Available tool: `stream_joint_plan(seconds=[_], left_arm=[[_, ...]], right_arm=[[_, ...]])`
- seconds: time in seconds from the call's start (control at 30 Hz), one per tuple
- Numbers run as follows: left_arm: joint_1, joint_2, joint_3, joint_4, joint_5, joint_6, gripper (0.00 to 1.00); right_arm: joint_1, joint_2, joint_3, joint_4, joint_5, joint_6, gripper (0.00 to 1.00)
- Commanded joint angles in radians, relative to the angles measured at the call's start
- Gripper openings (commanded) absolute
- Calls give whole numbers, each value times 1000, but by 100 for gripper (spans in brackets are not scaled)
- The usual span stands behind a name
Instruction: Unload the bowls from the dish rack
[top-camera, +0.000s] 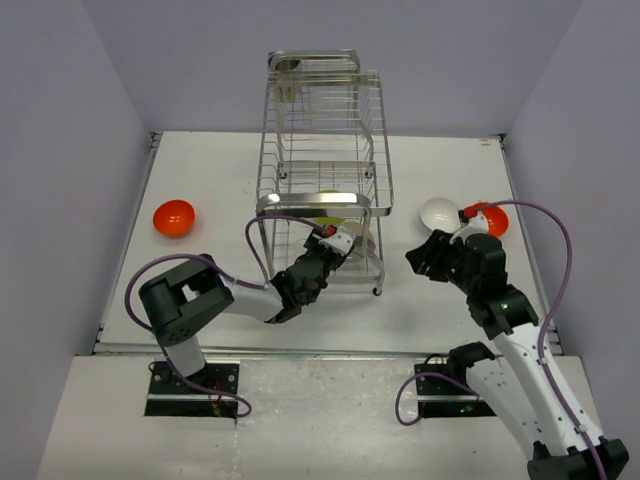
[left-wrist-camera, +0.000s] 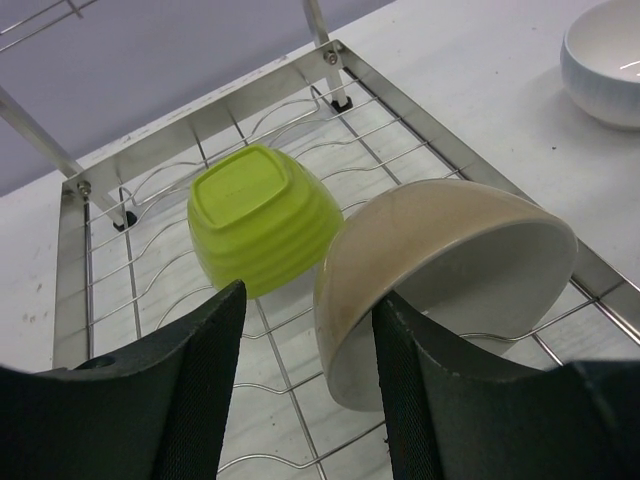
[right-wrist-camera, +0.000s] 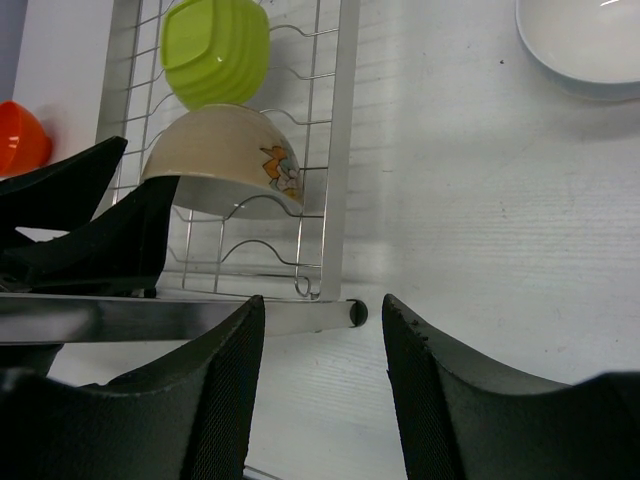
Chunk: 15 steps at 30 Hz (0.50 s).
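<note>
Left arm base (top-camera: 195, 385) and right arm base (top-camera: 455, 385) are bolted at the near edge of a white tabletop (top-camera: 220, 170) walled by lilac panels (top-camera: 60, 150).
A chrome wire dish rack (top-camera: 314, 203) is stood mid-tabletop. On its lower tier a ribbed lime-green bowl (left-wrist-camera: 262, 215) is tilted base-up beside a beige bowl (left-wrist-camera: 440, 240) tipped on its side. The left gripper (left-wrist-camera: 310, 300) is placed inside that tier, fingers spread, the beige rim between them unpinched. The right gripper (right-wrist-camera: 322, 305) is held over the tabletop off the rack's near right corner, fingers spread on nothing. A bright orange bowl (top-camera: 173, 217) is set near the left edge; a white bowl (top-camera: 438, 213) and a second orange bowl (top-camera: 492, 218) just beside it are set near the right edge.
</note>
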Motion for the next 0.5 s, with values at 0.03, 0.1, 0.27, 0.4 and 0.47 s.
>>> stream_joint_plan(seconds=[0.03,0.1,0.27,0.4,0.47], left_arm=[[26,9,34,62,14,27,54],[32,15,37,69,20,29,54],[43,29,36,84,29,24,52],[46,42,32,108,26,21,44],[46,53,26,125,22,17,39]], right_arm=[[3,7,53,-9,-5,-14,52],[3,8,58,-9,-2,-14,52],[3,16,62,-9,2,-17,52],[3,20,70,-9,4,-19,52],[3,17,76,-15,7,-20,52]])
